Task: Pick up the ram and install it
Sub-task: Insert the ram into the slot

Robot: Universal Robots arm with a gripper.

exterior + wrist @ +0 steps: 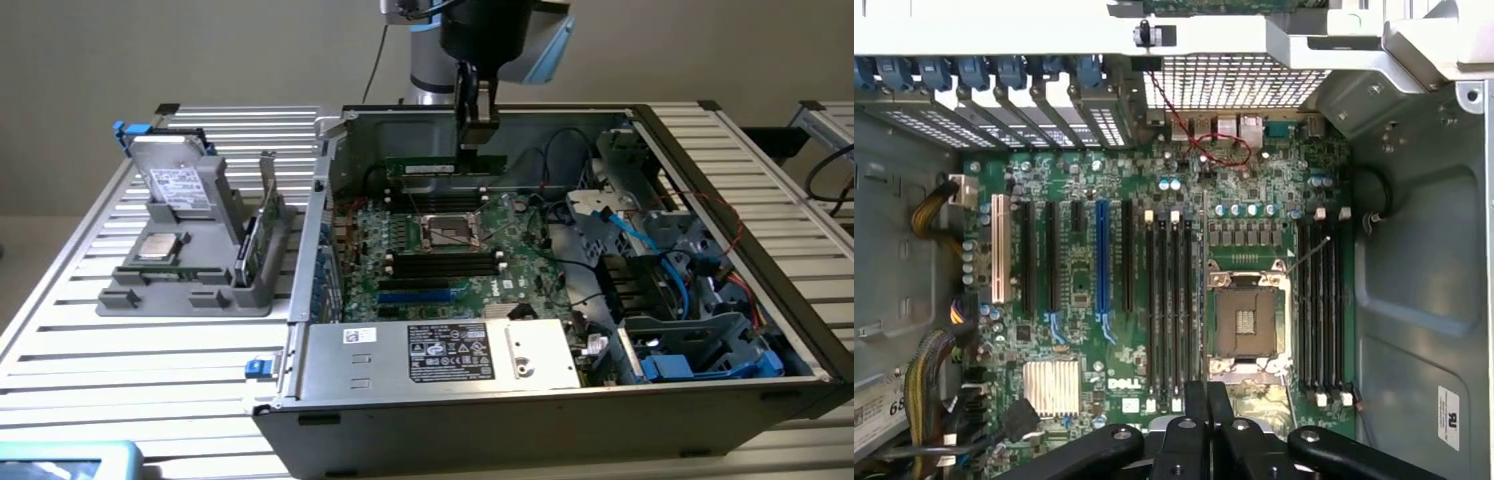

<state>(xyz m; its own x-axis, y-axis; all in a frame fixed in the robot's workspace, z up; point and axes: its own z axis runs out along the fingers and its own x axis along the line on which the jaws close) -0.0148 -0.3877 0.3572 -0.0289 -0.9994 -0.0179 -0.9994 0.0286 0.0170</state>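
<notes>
Gripper (1207, 400) jaws pinched on the ram (434, 165), inside the open computer case (534, 425).
Stick held level, just beyond the CPU socket (451, 232), over the far memory slots (434, 189); seating not determinable. Near bank of slots (447, 263) on the socket's other side bare. Blue cables (638, 235) by the drive bays, clear of the stick. Grey fixture (174, 290) with spare boards (271, 235) well away from the socket, outside the case.

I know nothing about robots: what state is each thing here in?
ram: gripped in the shut jaws, level, above the motherboard.
computer case: lying flat, side open.
processor socket: empty.
memory slots: bare.
processor chip: lying flat on the grey holder, outside the case.
</notes>
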